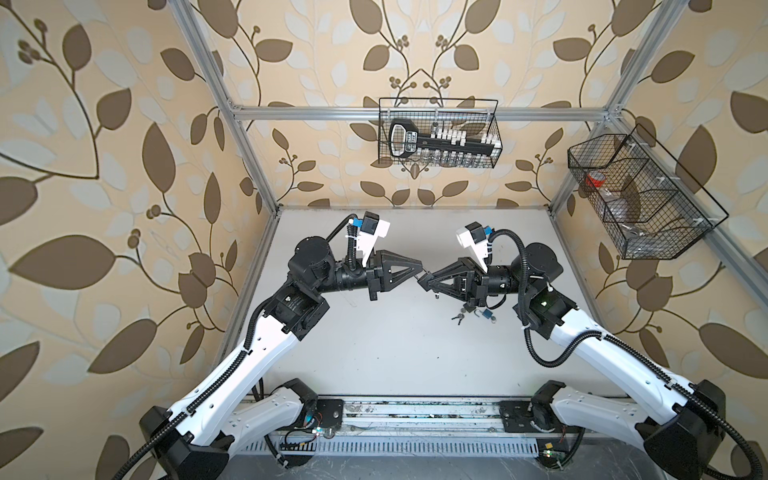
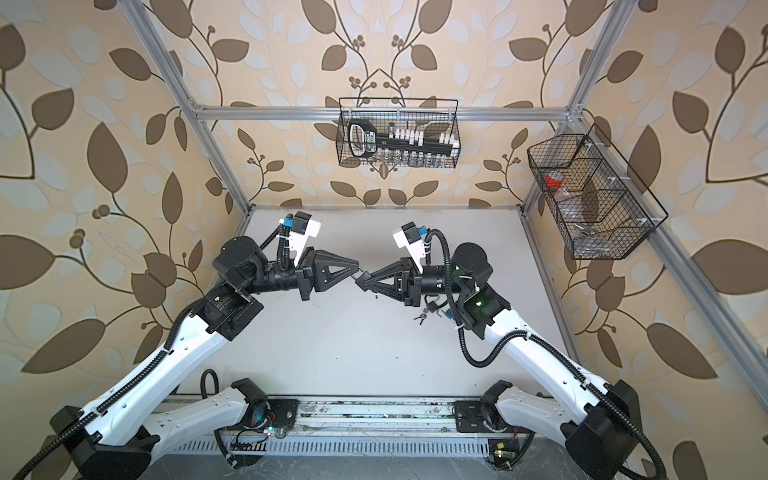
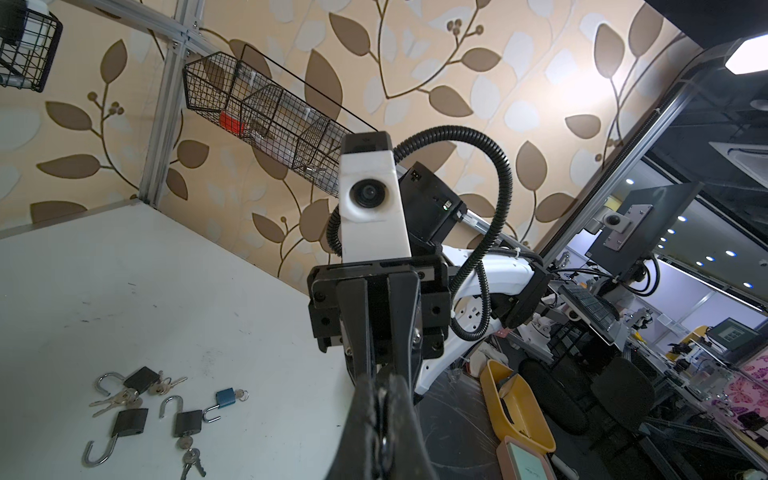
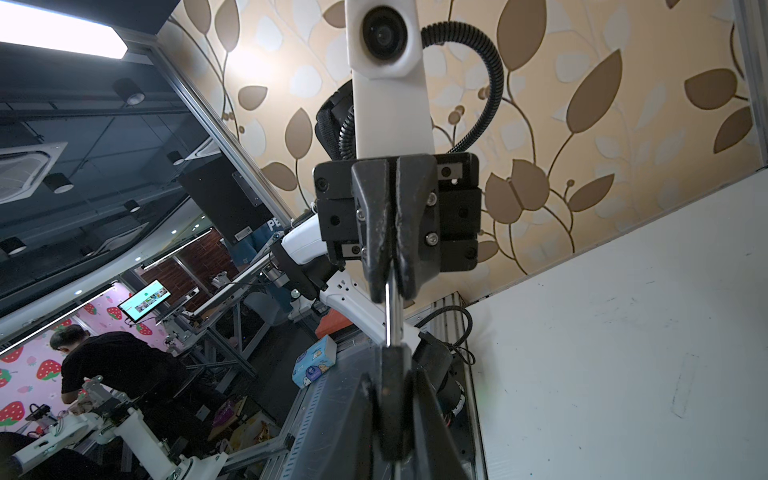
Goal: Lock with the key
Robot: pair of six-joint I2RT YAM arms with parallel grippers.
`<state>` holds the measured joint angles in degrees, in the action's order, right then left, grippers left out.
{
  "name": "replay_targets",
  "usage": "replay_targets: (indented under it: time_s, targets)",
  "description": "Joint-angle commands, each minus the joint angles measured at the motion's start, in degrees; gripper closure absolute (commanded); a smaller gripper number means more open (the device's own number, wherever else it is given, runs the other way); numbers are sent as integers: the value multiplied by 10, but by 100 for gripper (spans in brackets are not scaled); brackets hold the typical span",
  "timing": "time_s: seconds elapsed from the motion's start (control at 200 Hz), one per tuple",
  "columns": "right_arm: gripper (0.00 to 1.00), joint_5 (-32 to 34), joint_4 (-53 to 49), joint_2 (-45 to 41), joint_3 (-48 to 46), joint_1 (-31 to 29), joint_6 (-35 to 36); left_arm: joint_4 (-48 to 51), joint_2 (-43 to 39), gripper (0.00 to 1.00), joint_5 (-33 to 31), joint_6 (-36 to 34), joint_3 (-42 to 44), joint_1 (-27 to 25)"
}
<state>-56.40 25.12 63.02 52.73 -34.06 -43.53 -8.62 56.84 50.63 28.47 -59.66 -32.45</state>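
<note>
I am holding a small black padlock up in the air, well above the worktop. My right fingers are squeezing in close on its two flat sides, so it is not wobbling or slipping.

My left fingers are pressing all the way together on a thin shiny metal bar. The bar is sticking out of the padlock, right between the two sets of fingertips. It is too thin for me to tell if it is the key or the padlock's loop.

Both sets of fingers are pointing at each other, tip to tip. I think I am doing this so one side is keeping the padlock still while the other side is pushing or turning.

Down below my right fingers, four other padlocks are lying on the worktop with their loops open. There are three black padlocks and a blue padlock. Spare keys are sticking out of most of them. They are not near my fingertips, so they are not getting in my way.
</note>
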Motion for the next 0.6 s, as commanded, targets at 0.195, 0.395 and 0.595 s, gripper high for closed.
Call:
replay_targets:
  time_s: [0.195,0.395,0.595]
  targets:
    - [100,51,28,-15,35,-3,16,5,8,100,30,-22,-9,-24]
    - [100,69,35,-7,47,-2,18,6,0,100,25,-17,5,-34]
    - [100,99,35,-8,53,-2,26,5,-8,100,21,-12,22,-44]
